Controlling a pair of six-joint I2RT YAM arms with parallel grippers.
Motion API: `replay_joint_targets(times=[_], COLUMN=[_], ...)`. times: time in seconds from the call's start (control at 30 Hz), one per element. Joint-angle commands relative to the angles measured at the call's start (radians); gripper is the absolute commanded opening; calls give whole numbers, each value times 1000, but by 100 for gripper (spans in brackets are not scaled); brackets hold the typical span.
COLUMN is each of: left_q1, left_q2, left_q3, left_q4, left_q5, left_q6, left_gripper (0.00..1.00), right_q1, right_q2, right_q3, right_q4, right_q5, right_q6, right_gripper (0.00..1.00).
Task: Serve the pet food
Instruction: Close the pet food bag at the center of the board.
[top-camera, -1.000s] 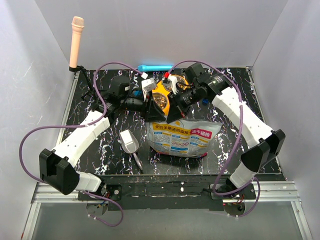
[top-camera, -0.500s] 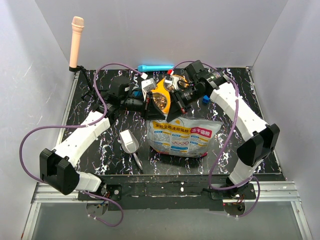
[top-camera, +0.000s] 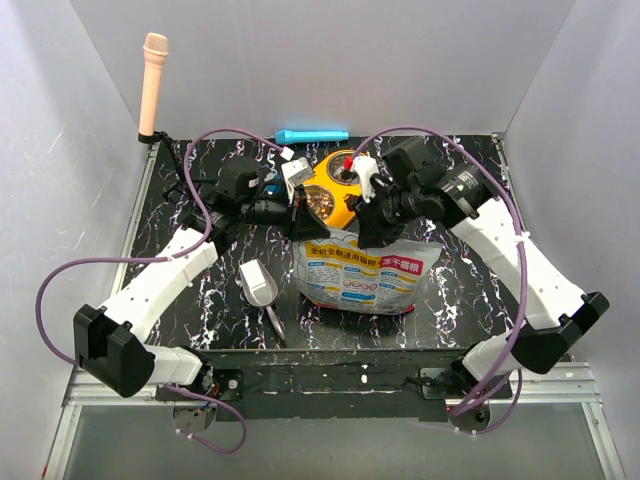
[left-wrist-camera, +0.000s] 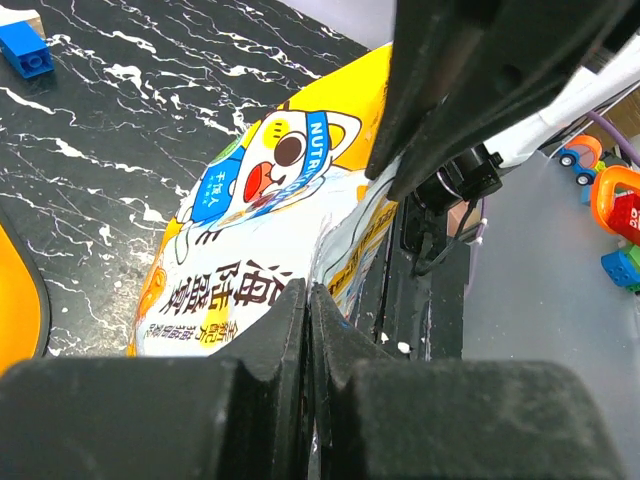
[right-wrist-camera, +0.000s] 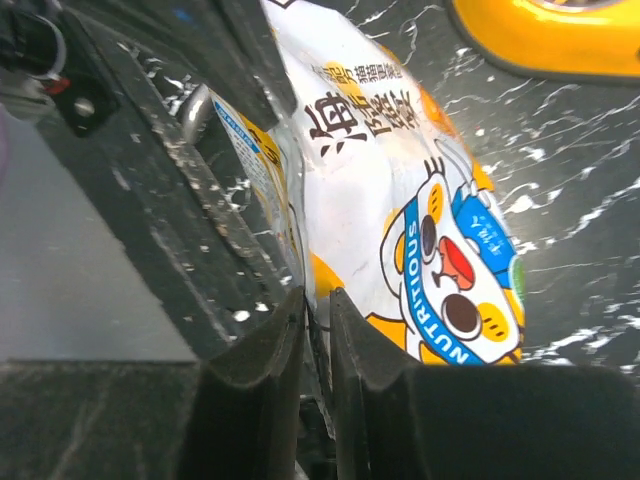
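at centre frame the left gripper (left-wrist-camera: 308, 300) was pinched shut on the upper left edge of the bag (top-camera: 365, 275), and the right gripper (right-wrist-camera: 315, 300) was clamped on its upper right edge. the kibble (top-camera: 322, 205) lay in the yellow bowl (top-camera: 330, 178) just above the bag.

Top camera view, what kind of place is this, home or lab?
Probably a robot test cell: plain white walls box in a black marbled table, two robot arms bolted at its near edge, a microphone on a stand.
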Motion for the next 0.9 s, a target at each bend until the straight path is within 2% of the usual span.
replay_joint_targets(times=[0.0, 0.23, 0.27, 0.3, 0.4, 0.6, 0.7, 0.77, 0.87], left_q1=[17, 18, 20, 20, 23, 43, 46, 47, 47], left_q2=[-75, -91, -91, -92, -89, -91, -95, -95, -91], left_q3=[-5, -6, 3, 9, 34, 46, 48, 49, 55], left_q4=[54, 110, 107, 106, 68, 31, 25, 18, 3], left_q5=[-60, -71, -73, -77, -92, -85, -82, -73, -54], left_q6=[-2, -14, -9, -3, 44, 83, 87, 87, 90], left_gripper=[0, 0, 0, 0, 0, 0, 0, 0, 0], right_q1=[80, 165, 179, 189, 209, 200, 179, 163, 139], right_q2=[-10, 65, 71, 73, 48, -13, -61, -81, -93], right_q3=[-10, 57, 56, 54, 18, -62, -84, -96, -101], right_q4=[26, 29, 29, 31, 34, 40, 39, 39, 29], right_q5=[228, 341, 386, 451, 530, 506, 474, 437, 388], right_q6=[-116, -160, -171, -171, -178, -163, -154, -159, -157], right_gripper=[22, 24, 11, 2, 1, 1, 19, 23, 23])
